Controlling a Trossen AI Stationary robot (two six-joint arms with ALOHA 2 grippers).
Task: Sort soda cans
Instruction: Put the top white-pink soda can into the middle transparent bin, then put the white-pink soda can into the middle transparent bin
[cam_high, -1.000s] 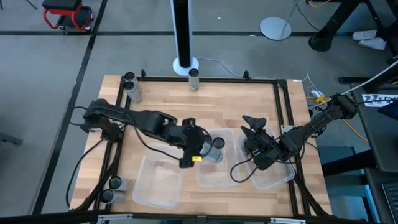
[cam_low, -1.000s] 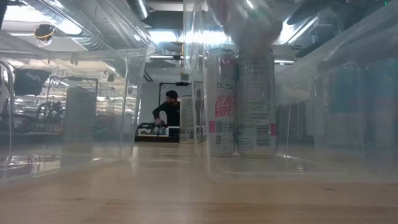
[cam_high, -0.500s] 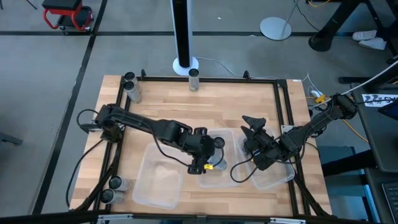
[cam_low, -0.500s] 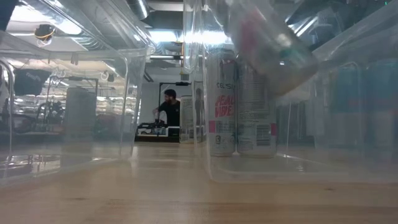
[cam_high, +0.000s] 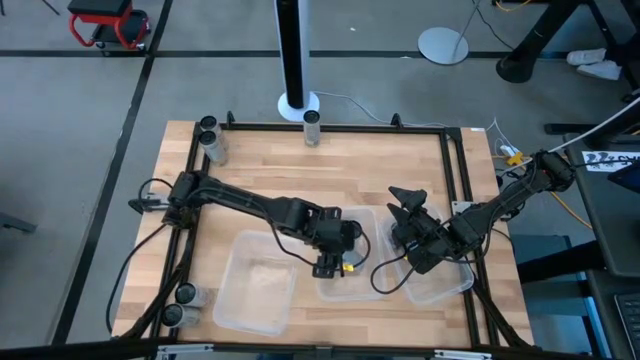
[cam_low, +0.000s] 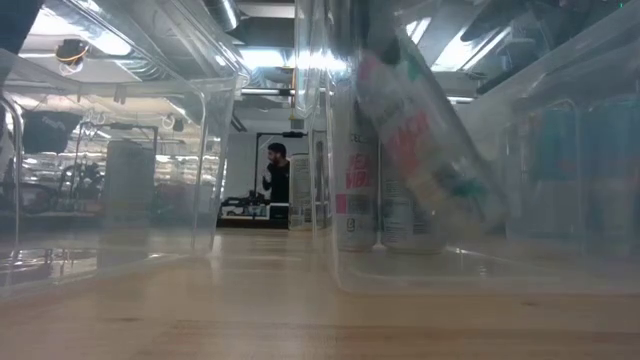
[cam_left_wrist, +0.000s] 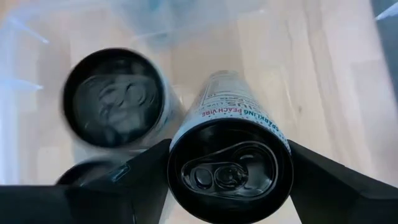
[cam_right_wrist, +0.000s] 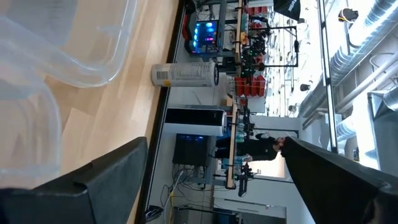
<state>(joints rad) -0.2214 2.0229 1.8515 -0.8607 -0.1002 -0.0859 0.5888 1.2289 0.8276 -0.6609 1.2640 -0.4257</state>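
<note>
middle bin (cam_high: 372, 222): clear plastic, centre of the three at the near edge of the table (cam_high: 350, 170). Holds upright soda cans plus the one the left arm has in it. Low view shows at least two standing cans (cam_low: 358, 180) side by side at the back, pink lettering on white sides. Left wrist view shows a black-topped can (cam_left_wrist: 115, 106) upright on the bin floor, a second dark top just visible beside it.
held can (cam_left_wrist: 233, 158): black top, white side with pink "sparkling peach" print. Sits between the left fingers (cam_left_wrist: 143, 180), inside the middle bin. Tilted in the low view (cam_low: 425, 140), top leaning toward the standing cans, base lower.
left gripper (cam_high: 335, 250): reaches down into the middle bin, fingers on both sides of the held can, spread to can width.
left bin (cam_high: 255, 290): clear, next to the middle bin. No can visible inside from above.
right bin (cam_high: 445, 285): clear, mostly covered by the right arm; contents can't be made out.
right gripper (cam_high: 408, 205): parked above the right bin's edge, fingers wide apart, nothing between them.
unsorted cans: two (cam_high: 209, 140) at the far left corner, one (cam_high: 312, 125) at the far edge mid-table, two (cam_high: 180, 305) at the near left corner. All outside the bins.
background: person (cam_low: 275, 180) in dark clothing well beyond the table, low view.
</note>
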